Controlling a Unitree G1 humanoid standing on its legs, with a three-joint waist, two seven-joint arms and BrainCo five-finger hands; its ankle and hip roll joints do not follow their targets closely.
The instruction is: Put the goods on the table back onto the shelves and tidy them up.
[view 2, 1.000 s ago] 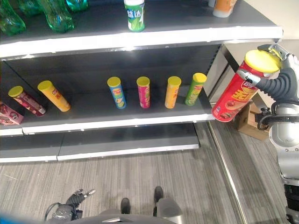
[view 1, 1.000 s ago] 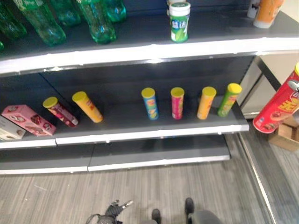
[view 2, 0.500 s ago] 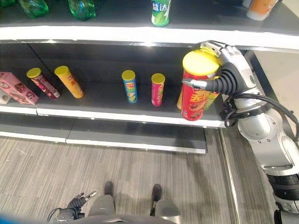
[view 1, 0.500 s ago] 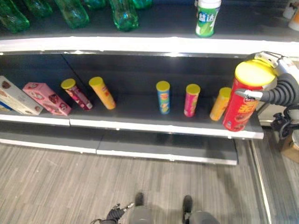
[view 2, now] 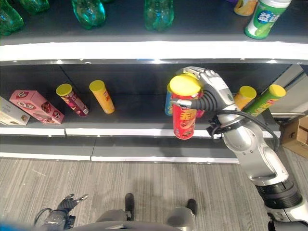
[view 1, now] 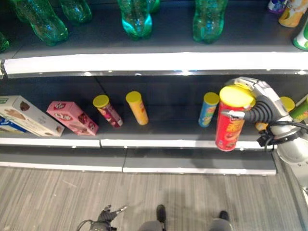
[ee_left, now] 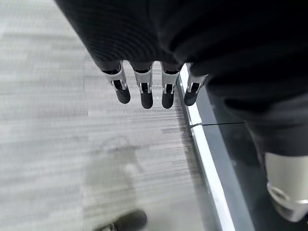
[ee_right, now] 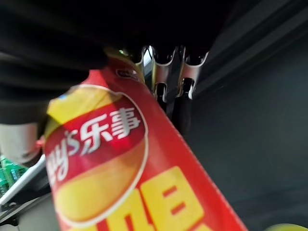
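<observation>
Shelf (view 2: 144, 131) front; right hand (view 2: 211, 94) grips red can (view 2: 184, 118); wrist: fingers (ee_right: 182, 103) wrapped.

Right hand (ee_right: 166, 72) gripped the red crisp can (ee_right: 130, 178), fingers (ee_right: 182, 108) curled against its side.

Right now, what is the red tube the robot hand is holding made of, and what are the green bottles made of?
The red tube in the right robot hand looks like glossy printed cardboard with a smooth yellow plastic lid, though the wall material is uncertain. The green bottles look like clear tinted plastic: light shines through them.
</observation>
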